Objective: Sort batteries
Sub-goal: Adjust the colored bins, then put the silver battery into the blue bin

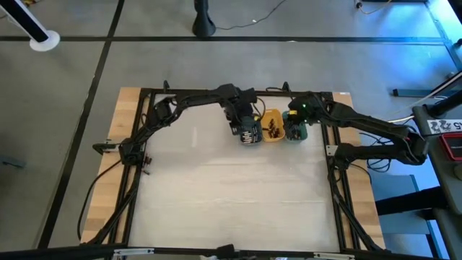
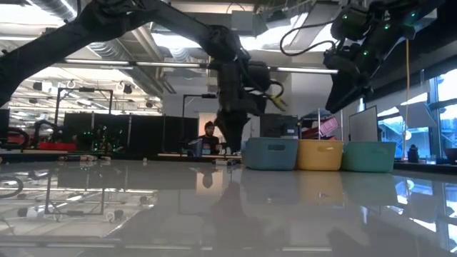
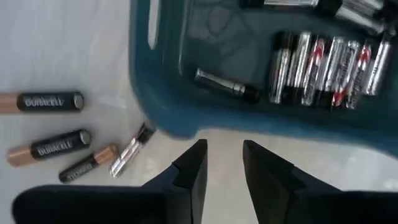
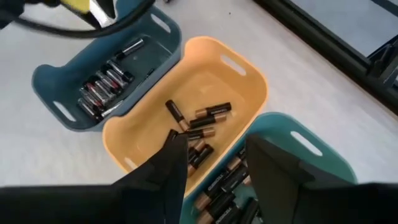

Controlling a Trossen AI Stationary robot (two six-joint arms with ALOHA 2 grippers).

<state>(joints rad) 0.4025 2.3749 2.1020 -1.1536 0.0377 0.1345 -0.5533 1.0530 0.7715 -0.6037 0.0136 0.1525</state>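
Observation:
Three small trays stand in a row at the table's far middle: slate-blue point(image 4: 59, 78), orange point(image 4: 249, 68) and green point(image 4: 311, 149). Each holds batteries: silvery ones point(image 3: 323, 62) in the blue tray, dark-and-copper ones point(image 4: 199, 124) in the orange and green. Several loose batteries point(image 3: 50, 146) lie flat on the table beside the blue tray point(image 3: 161, 93). My left gripper point(image 3: 224, 149) points down just outside that tray's wall, open by a narrow gap, nothing between its fingers. My right gripper point(image 4: 214, 140) hangs open above the orange and green trays, holding nothing.
The black frame rails point(image 1: 238, 92) run close behind the trays. The wide white tabletop point(image 1: 231, 195) stretches toward the near edge. In the low view the three trays point(image 2: 320, 155) stand side by side at the right, with my left gripper point(image 2: 232, 135) just left of them.

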